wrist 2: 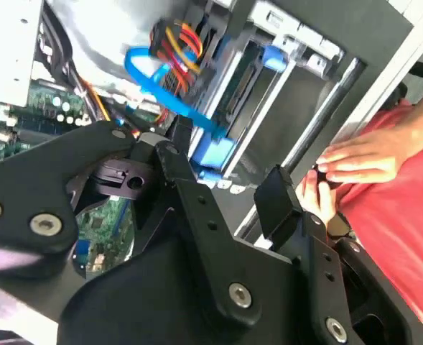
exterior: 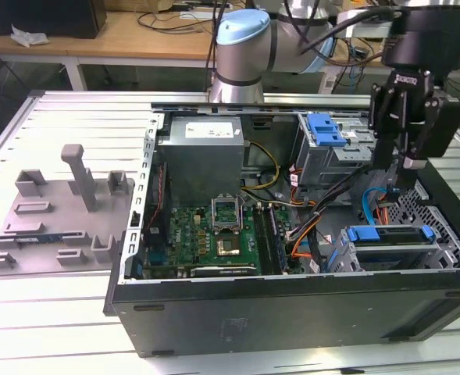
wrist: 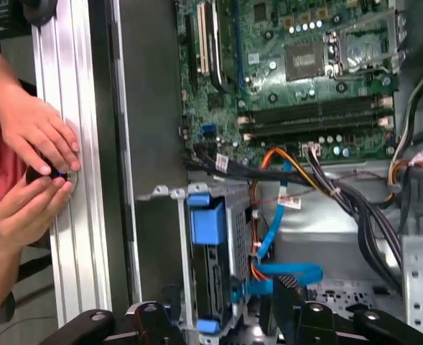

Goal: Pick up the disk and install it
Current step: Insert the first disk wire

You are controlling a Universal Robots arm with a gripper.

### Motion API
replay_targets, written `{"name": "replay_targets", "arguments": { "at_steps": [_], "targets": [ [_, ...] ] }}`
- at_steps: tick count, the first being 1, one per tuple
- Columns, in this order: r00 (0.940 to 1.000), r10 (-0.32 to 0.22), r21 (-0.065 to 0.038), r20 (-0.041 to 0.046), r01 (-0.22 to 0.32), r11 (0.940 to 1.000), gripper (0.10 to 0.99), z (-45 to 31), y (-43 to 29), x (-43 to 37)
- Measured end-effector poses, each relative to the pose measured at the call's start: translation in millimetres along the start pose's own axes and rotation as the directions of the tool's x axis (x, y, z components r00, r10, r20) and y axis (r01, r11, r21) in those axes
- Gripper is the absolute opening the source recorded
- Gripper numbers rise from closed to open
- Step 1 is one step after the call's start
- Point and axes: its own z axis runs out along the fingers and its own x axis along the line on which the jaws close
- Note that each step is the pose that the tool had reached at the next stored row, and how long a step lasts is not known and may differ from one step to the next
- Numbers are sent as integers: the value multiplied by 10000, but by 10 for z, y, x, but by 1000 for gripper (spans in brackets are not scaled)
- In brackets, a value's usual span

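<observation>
The disk (exterior: 390, 244) stands on edge in the drive bay at the open computer case's corner on the exterior view's right, its blue frame (exterior: 390, 233) along its edge. In the first wrist view the disk (wrist: 210, 269) shows edge-on in the metal cage. My gripper (exterior: 399, 168) hangs above the bay, open, with nothing between its black fingers (wrist: 286, 302). It does not touch the disk. In the second wrist view the gripper (wrist 2: 229, 172) stands in front of the disk's blue frame (wrist 2: 215, 154).
A blue cable (exterior: 370, 205) and orange wires loop beside the bay, under the gripper. A second blue carrier (exterior: 326, 129) sits in the upper cage. The motherboard (exterior: 206, 234) and power supply (exterior: 206, 152) fill the case. A person's hands (wrist: 39, 136) rest on the table rail by the case. A grey fixture (exterior: 65, 203) stands on the exterior view's left.
</observation>
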Motion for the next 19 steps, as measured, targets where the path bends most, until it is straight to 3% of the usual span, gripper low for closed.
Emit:
{"name": "replay_targets", "arguments": {
  "at_steps": [1,3,5,7,12,17,19],
  "targets": [
    [10000,7,21,-4,-7,10000,624,8,-59,-21],
    [10000,17,41,-8,-17,10000,608,15,-106,-44],
    [10000,38,97,-23,-38,9999,471,28,-220,-107],
    [9999,160,94,-23,-160,9998,471,39,-224,-130],
    [9971,762,-99,-46,-762,9970,471,56,-222,-140],
    [9958,907,-32,-86,-908,9959,471,68,-221,-176],
    [9956,913,-10,-192,-914,9958,471,74,-218,-200]
  ]
}}
